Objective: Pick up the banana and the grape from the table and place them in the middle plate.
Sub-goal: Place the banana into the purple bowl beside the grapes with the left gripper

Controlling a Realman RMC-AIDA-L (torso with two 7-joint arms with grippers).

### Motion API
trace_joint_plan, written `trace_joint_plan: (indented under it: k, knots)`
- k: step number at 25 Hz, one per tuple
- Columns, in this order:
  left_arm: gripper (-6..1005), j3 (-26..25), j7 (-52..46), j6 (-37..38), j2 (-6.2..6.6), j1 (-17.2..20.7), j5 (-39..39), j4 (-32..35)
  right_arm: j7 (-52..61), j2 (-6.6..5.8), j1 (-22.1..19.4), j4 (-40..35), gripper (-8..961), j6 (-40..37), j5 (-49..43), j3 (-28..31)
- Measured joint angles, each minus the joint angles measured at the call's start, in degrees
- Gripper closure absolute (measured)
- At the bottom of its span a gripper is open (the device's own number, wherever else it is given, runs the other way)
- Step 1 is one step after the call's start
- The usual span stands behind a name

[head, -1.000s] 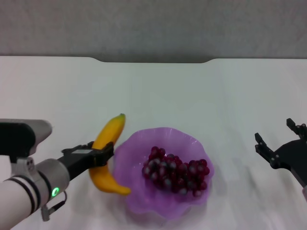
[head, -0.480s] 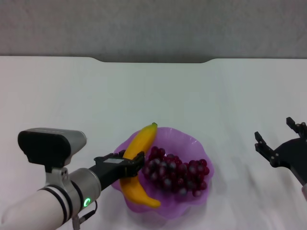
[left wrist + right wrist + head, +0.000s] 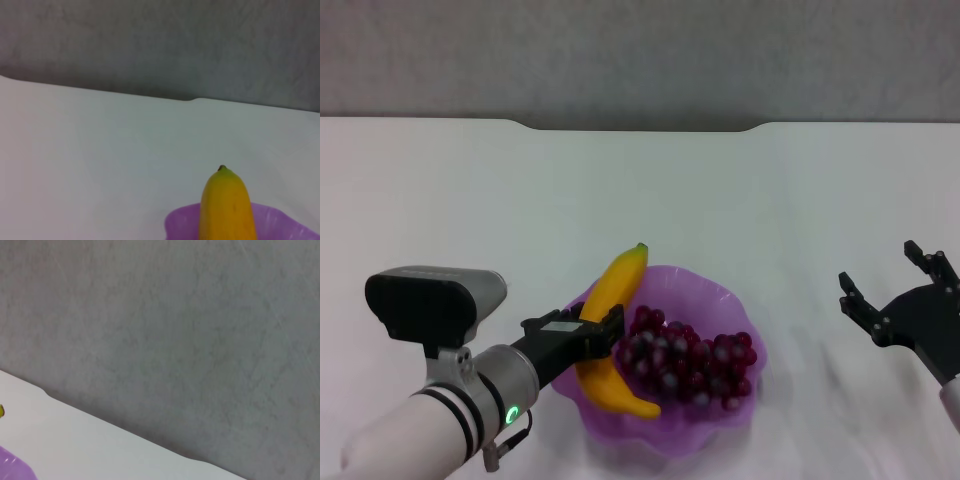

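My left gripper (image 3: 598, 338) is shut on the yellow banana (image 3: 610, 330) at its middle and holds it over the left part of the purple scalloped plate (image 3: 720, 296). The banana's lower end lies near the plate's front. The bunch of dark red-purple grapes (image 3: 690, 360) lies inside the plate, right of the banana. In the left wrist view the banana (image 3: 227, 207) points away over the plate's rim (image 3: 280, 225). My right gripper (image 3: 888, 288) is open and empty, above the table (image 3: 640, 190) right of the plate.
The white tabletop stretches all round the plate, with a notched far edge (image 3: 640, 127) against a grey wall. The right wrist view shows the wall, the table edge and a corner of the plate (image 3: 12, 467).
My left gripper has carried the banana from the table left of the plate to over the plate. My right gripper has shifted very slightly left.
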Motion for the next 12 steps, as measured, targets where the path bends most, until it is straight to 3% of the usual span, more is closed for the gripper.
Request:
trace_joint_plan:
  k: [12]
  knots:
    - [324,2.83,2.09,3.48,0.09,0.4,0.6,0.09,0.0,0.02,-0.02,0.03,64,-0.09,0.0,-0.02]
